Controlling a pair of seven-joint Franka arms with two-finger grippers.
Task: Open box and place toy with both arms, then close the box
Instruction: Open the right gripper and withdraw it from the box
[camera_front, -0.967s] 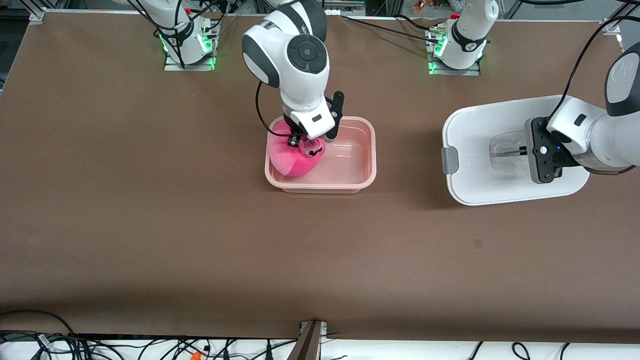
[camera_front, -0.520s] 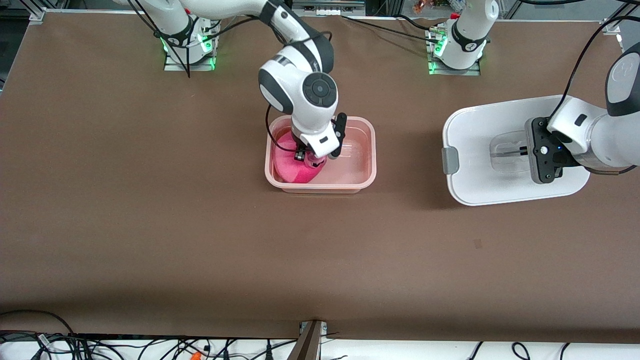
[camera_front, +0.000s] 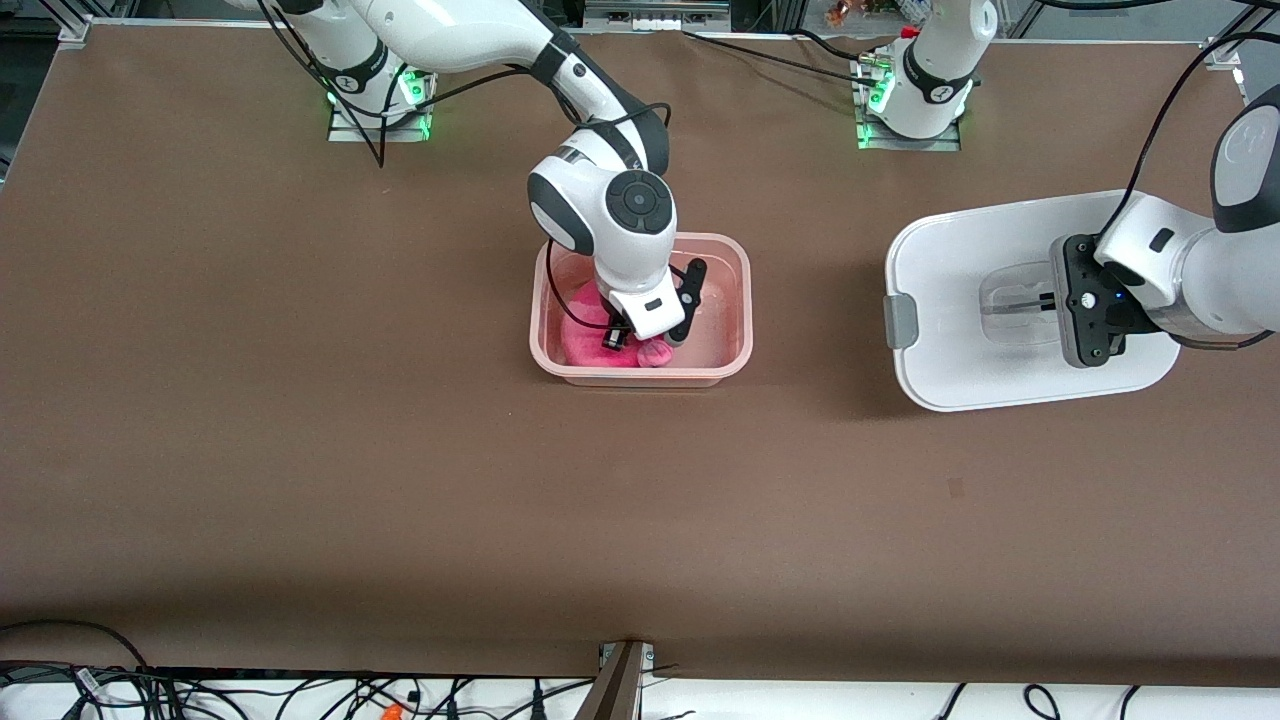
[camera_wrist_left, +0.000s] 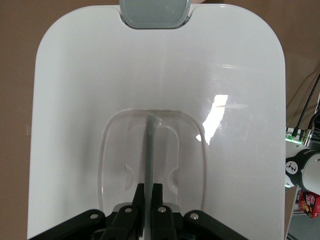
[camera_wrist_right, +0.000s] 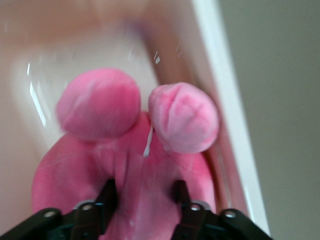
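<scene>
Pink plush toy (camera_front: 590, 335), judged soft and light and best pinched at its body, is being released in the box (camera_front: 640, 372) by the opening right claw (camera_front: 640, 345), while the lid (camera_front: 950, 300), beside the box on the worktop (camera_front: 300, 450), is gripped at its handle (camera_wrist_left: 150, 145) by the closed left claw (camera_wrist_left: 148, 192).

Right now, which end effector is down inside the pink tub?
The right end effector, its fingers around the toy inside the tub. The left end effector grips the lid by its handle.
</scene>
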